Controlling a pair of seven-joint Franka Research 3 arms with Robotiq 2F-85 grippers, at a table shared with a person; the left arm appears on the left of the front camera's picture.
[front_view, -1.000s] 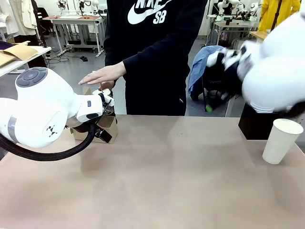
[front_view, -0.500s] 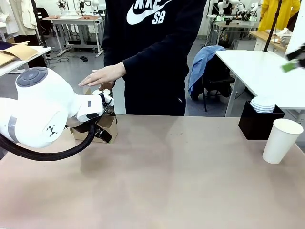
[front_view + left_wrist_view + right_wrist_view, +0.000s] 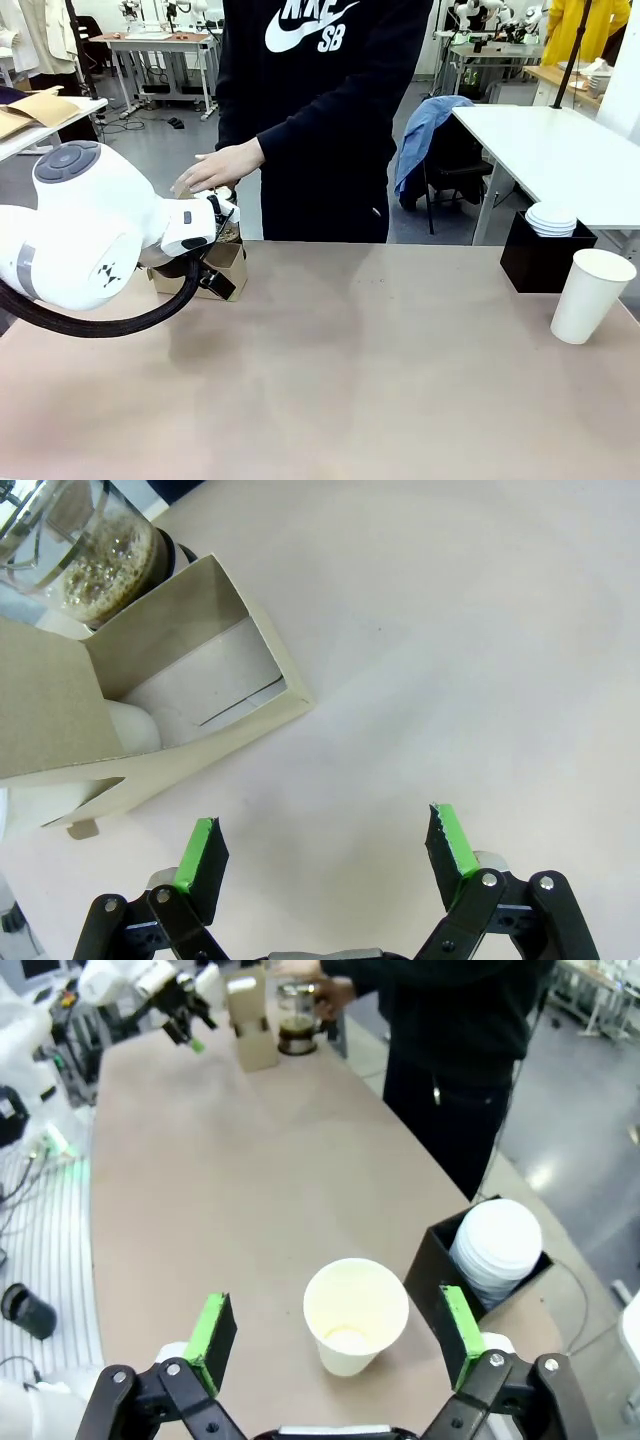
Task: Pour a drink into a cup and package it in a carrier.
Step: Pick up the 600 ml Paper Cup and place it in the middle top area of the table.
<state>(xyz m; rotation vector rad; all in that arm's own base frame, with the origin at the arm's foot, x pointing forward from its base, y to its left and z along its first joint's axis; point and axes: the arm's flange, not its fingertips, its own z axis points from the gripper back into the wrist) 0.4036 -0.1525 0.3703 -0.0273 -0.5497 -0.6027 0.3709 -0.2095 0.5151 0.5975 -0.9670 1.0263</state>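
Cup (image 3: 592, 295), white paper, empty and lidless, is shown upright near the right edge of the surface (image 3: 380, 380), just beside a black box (image 3: 540, 262) of lids (image 3: 553, 217). It is judged light, thin-walled and easily crushed or tipped, so a gentle hold at mid-wall is advised. The right tool (image 3: 335, 1325) is seen above it, fingers spread wide and holding nothing. Well apart, at the far left, the carrier (image 3: 190, 680) stands with the glass jug (image 3: 60, 520) of drink (image 3: 110, 565) just behind it, and a person's hand (image 3: 215, 168) is held over the jug. The left tool (image 3: 327, 840) is likewise spread and empty, near the carrier.
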